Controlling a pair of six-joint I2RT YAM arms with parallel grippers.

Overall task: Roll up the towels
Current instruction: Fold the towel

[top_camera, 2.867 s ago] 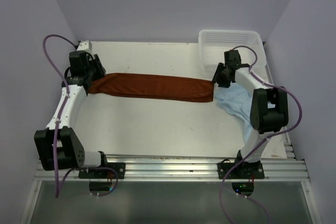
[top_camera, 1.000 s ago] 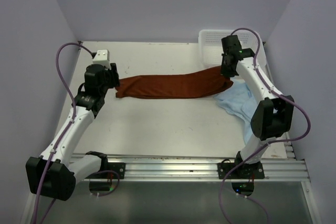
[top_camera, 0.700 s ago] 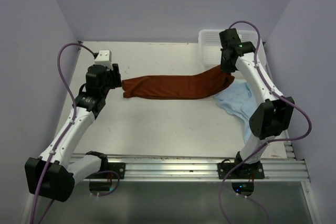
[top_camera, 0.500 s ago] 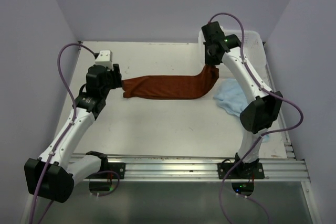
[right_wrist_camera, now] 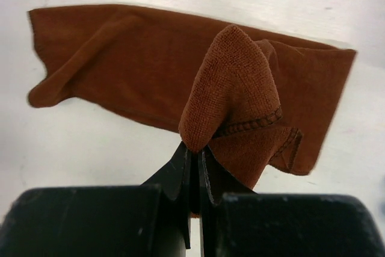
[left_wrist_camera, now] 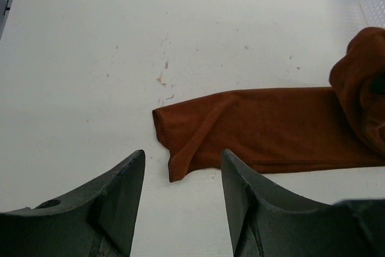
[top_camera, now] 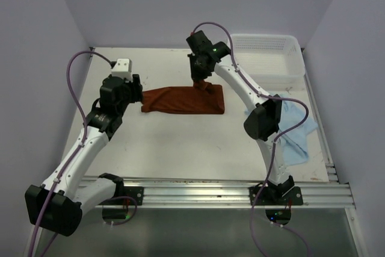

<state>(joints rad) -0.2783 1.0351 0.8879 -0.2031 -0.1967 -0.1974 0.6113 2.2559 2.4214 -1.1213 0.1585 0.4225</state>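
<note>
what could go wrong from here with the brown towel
The right claw pinches only a small bunch at one end of the brown towel, so the cloth may slip out. The left claw is open and off the other end. With nothing pinning that end, the towel may drag instead of folding.

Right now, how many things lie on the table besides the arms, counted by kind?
Towels: 2 (one rust-brown cloth towel, one light blue cloth towel)
Baskets: 1 (white plastic mesh basket)
Total: 3
</note>
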